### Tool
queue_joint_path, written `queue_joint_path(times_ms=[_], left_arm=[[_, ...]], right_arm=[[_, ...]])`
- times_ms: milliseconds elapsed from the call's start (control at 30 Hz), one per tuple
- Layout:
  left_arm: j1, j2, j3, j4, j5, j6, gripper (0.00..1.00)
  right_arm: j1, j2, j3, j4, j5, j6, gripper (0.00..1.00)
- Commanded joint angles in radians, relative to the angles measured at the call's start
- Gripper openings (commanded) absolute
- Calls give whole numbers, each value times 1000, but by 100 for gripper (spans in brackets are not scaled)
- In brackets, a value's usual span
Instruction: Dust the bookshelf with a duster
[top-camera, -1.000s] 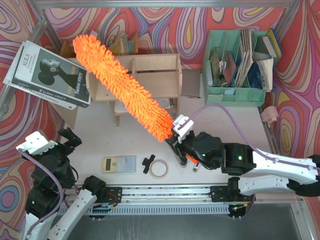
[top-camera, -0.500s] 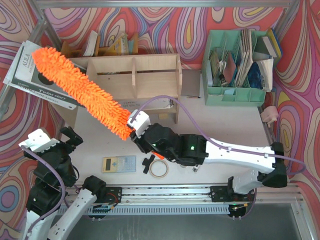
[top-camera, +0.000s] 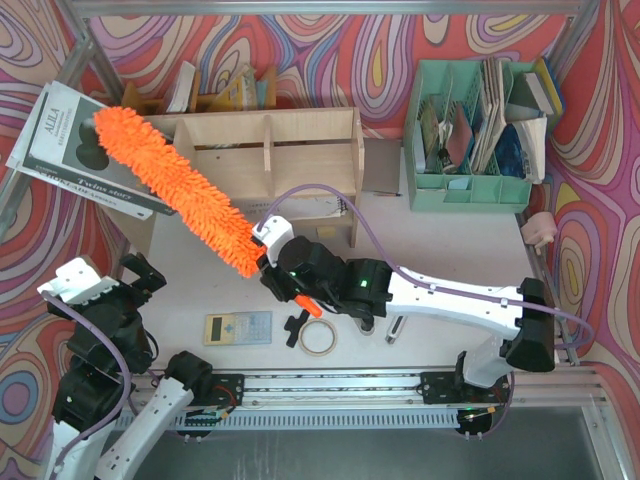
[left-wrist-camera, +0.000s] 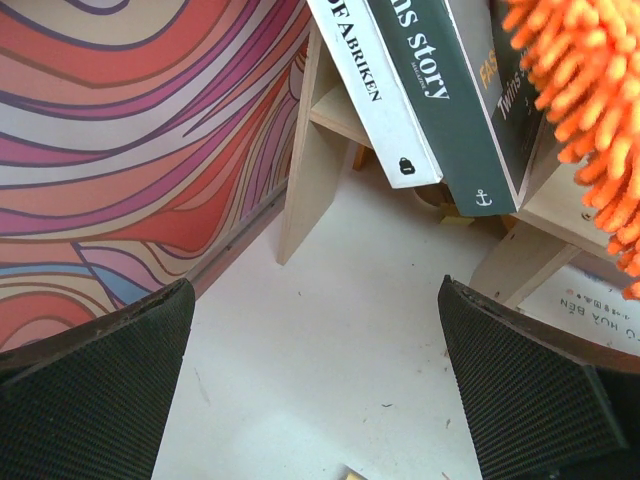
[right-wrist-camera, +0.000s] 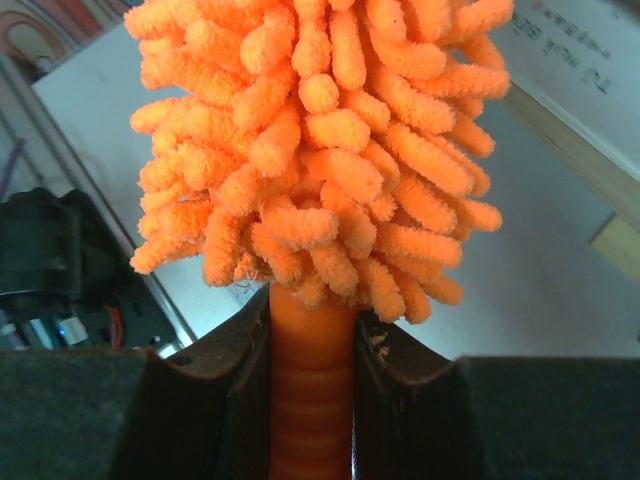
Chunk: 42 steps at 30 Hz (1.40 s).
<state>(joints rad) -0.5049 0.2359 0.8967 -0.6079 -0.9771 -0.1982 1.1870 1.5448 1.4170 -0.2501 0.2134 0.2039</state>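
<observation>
— From above first. Where to find the duster (top-camera: 170, 185)?
— Slanting toward 10 o'clock from the right fingers (top-camera: 275, 268), clamped tight on its handle (top-camera: 306, 303). Crossing the left end of the bookshelf (top-camera: 300, 130), tip overlapping the leaning books (top-camera: 90, 150). Hard to judge any contact with the wood from here.
— And at 8 o'clock?
— Left fingers (top-camera: 140, 275), spread wide, holding nothing, well apart from the bookshelf. Toward 6 o'clock on the table (top-camera: 440, 250), a tape roll (top-camera: 318, 337) near a pale calculator (top-camera: 237, 327).
— Through the left wrist?
— Black pads (left-wrist-camera: 90, 390) wide apart at both lower corners, bare table between. Toward 12 o'clock, a bookshelf leg and leaning books; orange fluff at 2 o'clock.
— Through the right wrist?
— Pinching the ribbed handle dead centre, fluff fanning up toward 12 o'clock.
</observation>
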Motion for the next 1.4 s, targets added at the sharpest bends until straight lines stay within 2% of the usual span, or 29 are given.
queue_joint_path(times_ms=[0,100,367,567,700,933,1033,1133,1233,1367], left_arm=[[4,11,-8,18,2,11,99],[5,15,-8,17,3,11,98],[4,11,-7,15,0,9,99],[5,15,-8,16,0,11,99],[4,21,-5,14,1,11,99],[4,17,-6,14,1,9,99],[5,16,-5,15,1,9,98],[5,17,-5,13,2,9,99],[4,7,-3,10,-3,6,99],[4,-18,-8,16,-19,9,99]], right_arm=[[-21,-50,-42,45,35,52,0],[-22,-63,-43,52,27,32,0],[-15,-57,6,109,-143,-5,0],[3,-78,-27,148,-103,-10,0],[-3,-73,-54,105,-3,9,0],[-31,-119,-102,66,73,32,0],[-32,-132,-102,70,48,14,0],[-13,-143,-101,110,-104,-75,0],[61,-149,-99,135,-48,-179,0],[66,-187,-120,157,-34,-216,0]])
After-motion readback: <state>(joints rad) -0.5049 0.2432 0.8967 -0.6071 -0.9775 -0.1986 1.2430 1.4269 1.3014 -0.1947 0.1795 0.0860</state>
